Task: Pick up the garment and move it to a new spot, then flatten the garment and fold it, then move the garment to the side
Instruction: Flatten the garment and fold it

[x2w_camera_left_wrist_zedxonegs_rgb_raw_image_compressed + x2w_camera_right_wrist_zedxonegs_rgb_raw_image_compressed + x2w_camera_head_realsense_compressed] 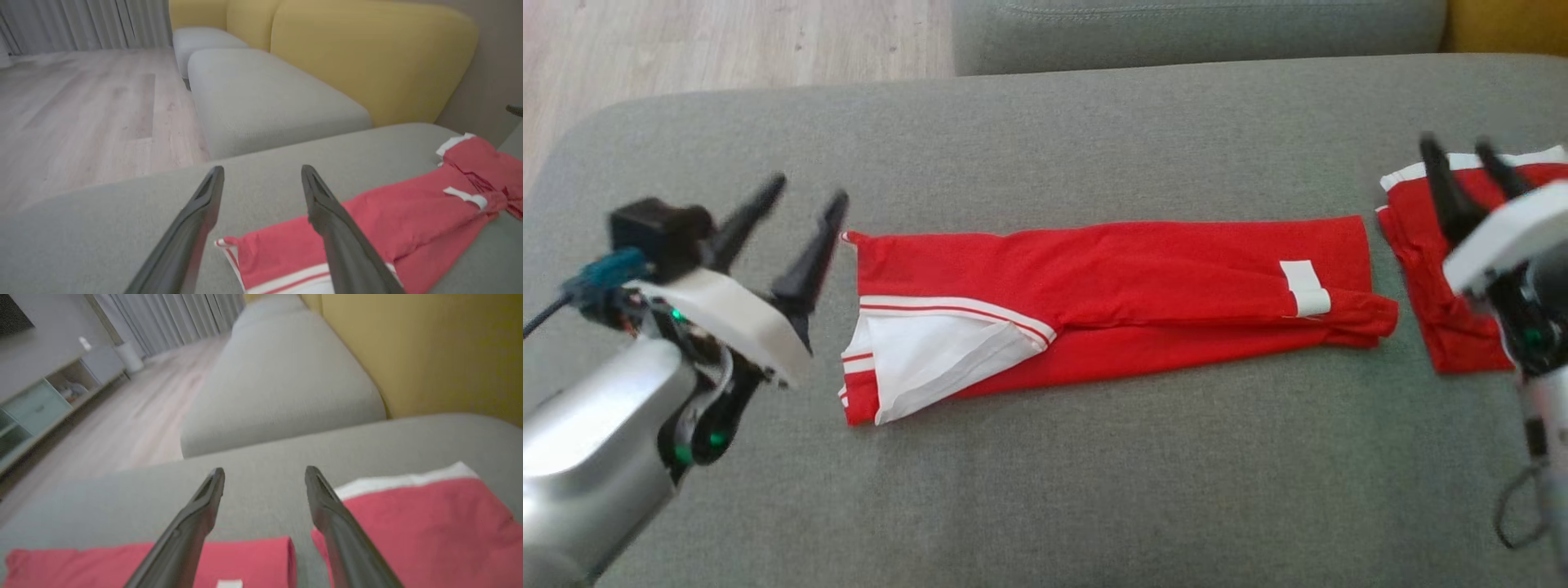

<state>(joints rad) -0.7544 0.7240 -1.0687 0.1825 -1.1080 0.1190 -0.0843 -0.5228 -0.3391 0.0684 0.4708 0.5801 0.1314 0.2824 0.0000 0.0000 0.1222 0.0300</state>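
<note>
A red garment (1111, 302) with white stripes lies folded into a long strip across the middle of the grey sofa seat (1045, 131); its left end shows a white inner flap (923, 355) and a white tag (1305, 287) sits near its right end. My left gripper (813, 196) hovers open just left of the garment's left end, holding nothing. My right gripper (1462, 151) is open above a second folded red and white garment (1429, 245) at the right edge. In the left wrist view the red garment (388, 220) lies under the open left gripper (261, 171). The right wrist view has the open right gripper (264, 473) over both red pieces.
A second grey cushion (1192, 28) lies beyond the seat, with a yellow backrest (367, 57) behind it. Wooden floor (727, 41) shows at the far left past the seat's rounded corner. A low cabinet (36, 404) and curtains stand across the room.
</note>
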